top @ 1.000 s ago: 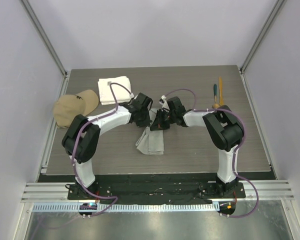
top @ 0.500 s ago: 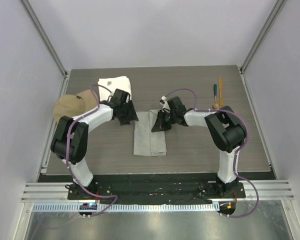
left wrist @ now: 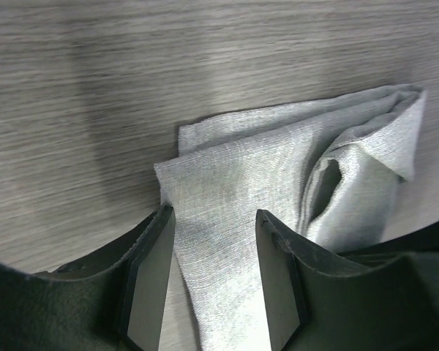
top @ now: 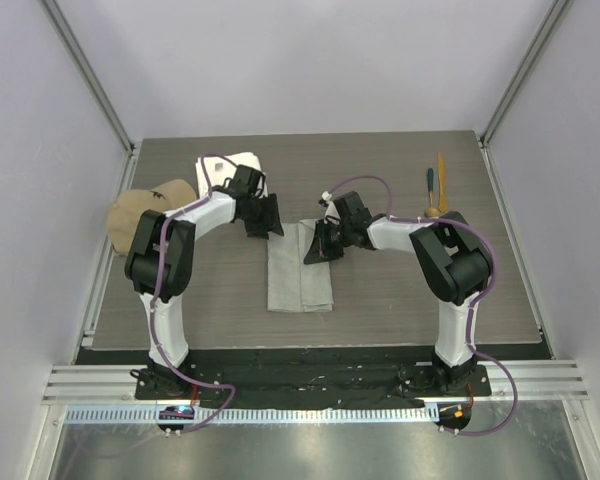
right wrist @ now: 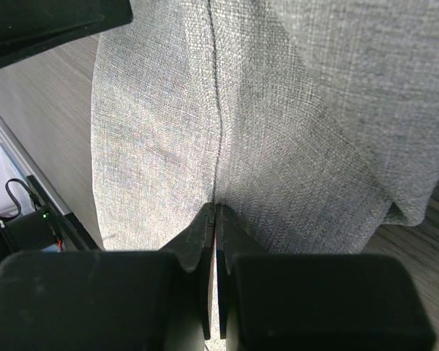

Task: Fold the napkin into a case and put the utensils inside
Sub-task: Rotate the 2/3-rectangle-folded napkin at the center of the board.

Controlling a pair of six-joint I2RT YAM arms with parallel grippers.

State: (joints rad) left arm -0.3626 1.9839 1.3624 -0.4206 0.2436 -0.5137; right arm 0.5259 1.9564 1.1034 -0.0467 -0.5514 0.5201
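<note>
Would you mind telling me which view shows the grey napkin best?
The top external view: nearly the whole folded napkin shows as one rectangle. The left wrist view shows one end; the right wrist view, only close-up cloth.

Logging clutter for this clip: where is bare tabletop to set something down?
Bare: far strip between white towel and utensils; near strip between napkin and right arm. Crowded: cap, towel, left claw and right claw at the napkin.

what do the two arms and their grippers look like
The left arm and right arm match: white tubular links, bulky black joints, a looping purple cable each. The left gripper and right gripper are black with flat tapered fingers.
</note>
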